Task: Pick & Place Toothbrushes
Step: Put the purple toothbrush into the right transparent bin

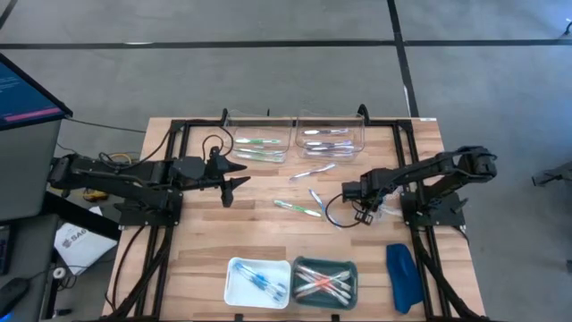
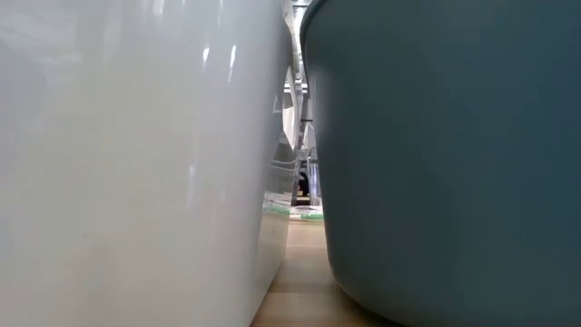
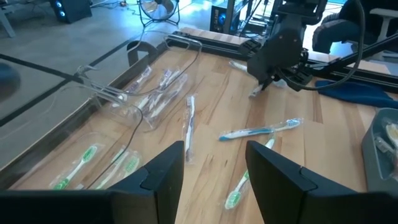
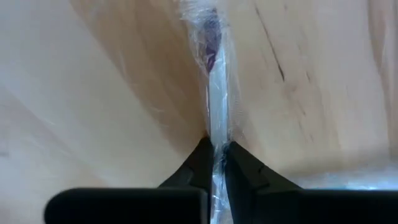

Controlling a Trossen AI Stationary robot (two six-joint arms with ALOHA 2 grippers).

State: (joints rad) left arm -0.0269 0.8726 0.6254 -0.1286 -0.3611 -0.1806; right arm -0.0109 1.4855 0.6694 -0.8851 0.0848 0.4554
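Trays at the near table edge: one white tray (image 1: pixel 234 284) holding blue-handled toothbrushes and, just beside it, one teal tray (image 1: pixel 350 271) holding pink/orange and white ones; the count inside each cannot be told. One dark-blue oblong object (image 1: pixel 402 277) lies near the right corner. In the low view these two trays fill the picture, with only a narrow gap between them.

Bare wood lies between the trays and the grippers, and on the left half of the table top.

Right gripper (image 4: pixel 215 149): down at the table right of centre, fingers pressed together and pinching a clear-wrapped toothbrush (image 4: pixel 216 93) with a silvery shaft and a dark tip. Wrapper film spreads on both sides of the shaft.

Left gripper (image 3: pixel 214 168): held above the table on the left, fingers spread, nothing between them.

Five loose wrapped toothbrushes can be counted on the centre wood: a green one (image 1: pixel 298 207), a blue one (image 1: pixel 315 199), a pale one (image 1: pixel 312 172), the pinched one and one more beside it.

Two clear bins stand side by side at the far edge: the left bin (image 1: pixel 257 141) holds green-handled brushes, the right bin (image 1: pixel 332 136) pale or silvery ones. A black frame (image 1: pixel 183 134) borders the table.
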